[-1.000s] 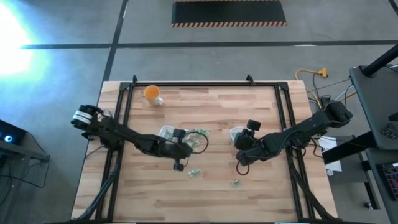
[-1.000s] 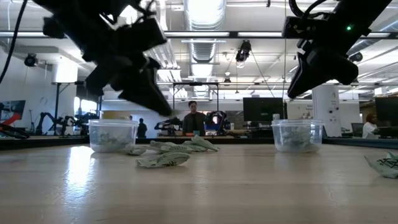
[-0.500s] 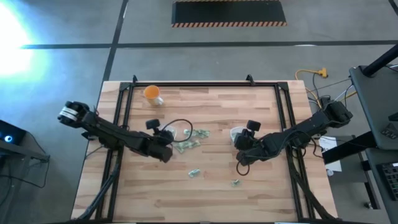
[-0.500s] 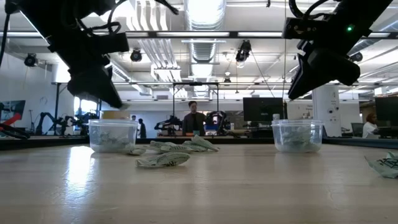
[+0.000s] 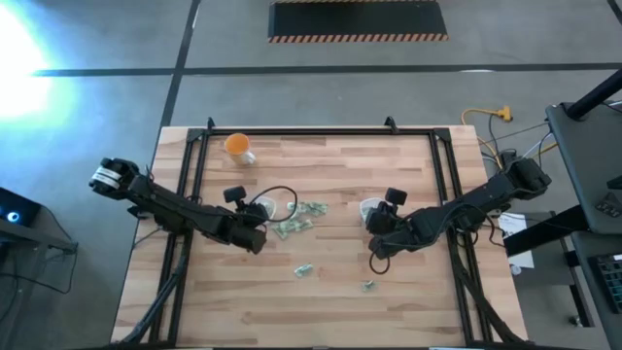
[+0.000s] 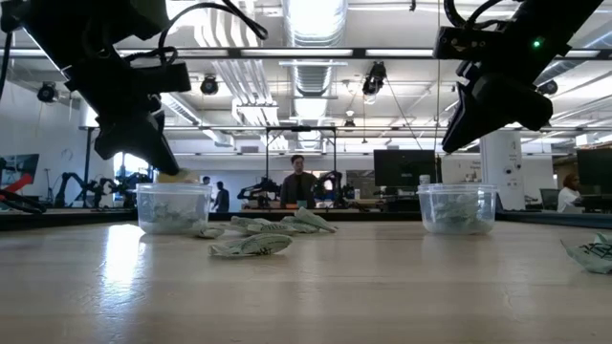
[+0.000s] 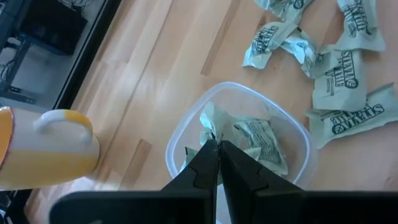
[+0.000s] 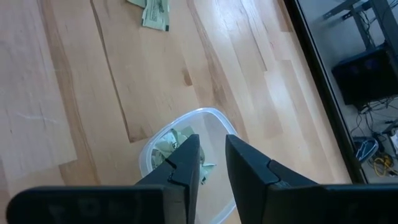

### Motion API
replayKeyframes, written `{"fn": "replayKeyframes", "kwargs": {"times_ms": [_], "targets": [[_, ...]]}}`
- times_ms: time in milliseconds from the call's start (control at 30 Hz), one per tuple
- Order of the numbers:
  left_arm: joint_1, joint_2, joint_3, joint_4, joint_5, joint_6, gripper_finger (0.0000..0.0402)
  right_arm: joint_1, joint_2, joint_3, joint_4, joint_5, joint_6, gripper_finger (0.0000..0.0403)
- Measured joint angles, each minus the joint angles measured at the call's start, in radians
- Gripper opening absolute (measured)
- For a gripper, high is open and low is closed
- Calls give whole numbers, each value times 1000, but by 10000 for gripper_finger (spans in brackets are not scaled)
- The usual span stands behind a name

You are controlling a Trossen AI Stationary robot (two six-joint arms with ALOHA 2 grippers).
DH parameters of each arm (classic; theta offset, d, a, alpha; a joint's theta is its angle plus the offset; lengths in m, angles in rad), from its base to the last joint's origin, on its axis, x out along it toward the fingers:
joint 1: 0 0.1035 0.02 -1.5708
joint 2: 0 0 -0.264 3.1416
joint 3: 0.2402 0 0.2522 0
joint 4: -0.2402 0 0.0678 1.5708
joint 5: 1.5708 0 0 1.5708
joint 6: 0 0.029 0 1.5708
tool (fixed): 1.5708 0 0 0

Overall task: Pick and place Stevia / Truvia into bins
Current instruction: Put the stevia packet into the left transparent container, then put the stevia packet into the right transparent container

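Observation:
The Stevia sachets are pale green and white. A loose heap (image 5: 301, 219) lies on the table between the two clear bins, and it also shows in the low view (image 6: 273, 229). My left gripper (image 7: 215, 148) hangs over the left bin (image 7: 180, 134), shut on one sachet. That bin holds more sachets (image 7: 261, 142). My right gripper (image 8: 211, 155) is nearly shut above the right bin (image 8: 155, 140), touching nothing, with sachets inside that bin (image 8: 168, 146). From above, the left bin (image 5: 262, 206) and the right bin (image 5: 369, 209) stand on the middle of the table. My left gripper pinches a pale green sachet between its two fingertips, at an edge of the sachet (image 7: 208, 127). The fingers come from above and point down into the left bin. The sachet hangs below the tips, over the sachets in the bin.
An orange cup (image 5: 236, 146) lies near the table's far left corner, close to the left bin in the left wrist view (image 7: 50, 149). Two single sachets (image 5: 304, 270) (image 5: 367, 285) lie nearer the front edge. Black frame rails run along both table sides. People stand in the room behind.
My left arm has swung from the near side of the sachet heap toward the table's left and far side. It now hangs over the left bin.

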Motion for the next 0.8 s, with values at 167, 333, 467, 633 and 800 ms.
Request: {"fn": "replayKeyframes", "kwargs": {"times_ms": [167, 333, 467, 633, 800], "targets": [[0, 0, -2, -1, 0, -1, 27, 0, 0, 0, 6, 0, 0, 75], [0, 0, -2, -1, 0, -1, 78, 0, 0, 0, 14, -5, 0, 77], [0, 1, -2, -1, 0, -1, 110, 0, 0, 0, 18, -36, 0, 72], [0, -9, 0, -1, -1, 1, 128, 7, 0, 0, 65, -228, -57, 71], [0, -15, 0, -1, 0, 2, 130, 39, 0, -11, 253, -390, -149, 76]]}}
